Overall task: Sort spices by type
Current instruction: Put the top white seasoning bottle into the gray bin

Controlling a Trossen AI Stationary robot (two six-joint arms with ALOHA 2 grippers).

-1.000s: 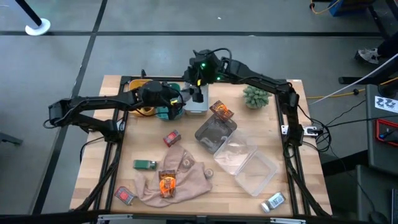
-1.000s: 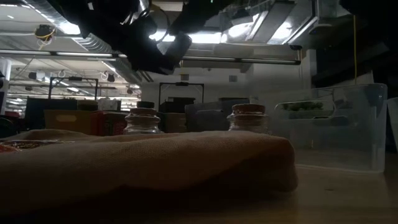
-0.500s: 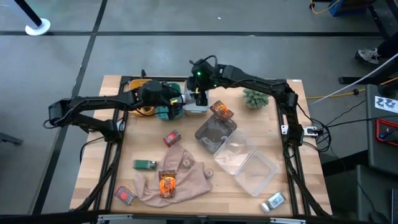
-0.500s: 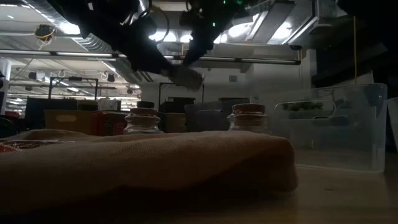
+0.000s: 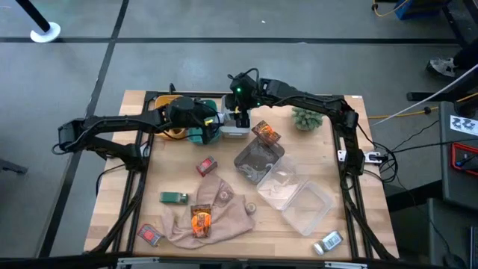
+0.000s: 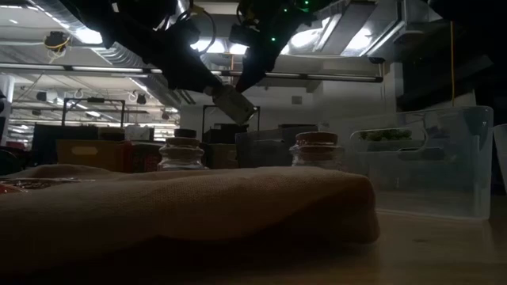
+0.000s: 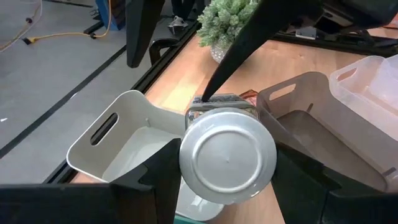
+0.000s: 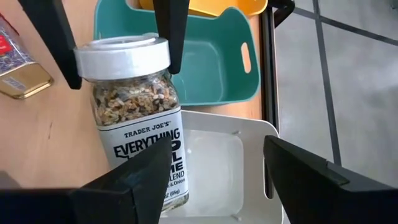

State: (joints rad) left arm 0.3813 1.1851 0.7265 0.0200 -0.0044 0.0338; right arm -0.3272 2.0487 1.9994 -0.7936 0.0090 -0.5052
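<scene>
A glass spice jar (image 8: 140,124) with a silver cap (image 7: 228,163) and mixed seeds inside hangs in my left gripper (image 7: 227,171) over the white bin (image 8: 214,158), at the table's far middle. The low view shows the jar (image 6: 234,103) tilted in the air. My right gripper (image 8: 217,180) is open and reaches in from the far right. Its fingers stand around the jar's lower body, one close beside the glass. I cannot tell whether it touches. In the high view the two grippers meet at the white bin (image 5: 237,128). My left gripper pinches the jar by its silver cap (image 8: 121,53), one finger (image 8: 171,31) on each side of the rim. The fingers lie along the jar's length, and the cap top faces the wrist. The jar is lifted clear and hangs tilted above the white bin.
Teal bin (image 5: 200,134) and yellow bin (image 5: 173,127) lie left of the white one; grey (image 5: 258,158) and clear bins (image 5: 306,203) to the right. Red packets (image 5: 207,166), orange sachets (image 5: 265,133), a green box (image 5: 174,197) and the beige cloth (image 5: 216,217) lie nearer. The plant ball (image 5: 306,116) stands far right.
My right arm has moved down and toward the near edge, closing in on the jar held by my left gripper. In the low view the jar now shows lit and tilted below the two grippers.
</scene>
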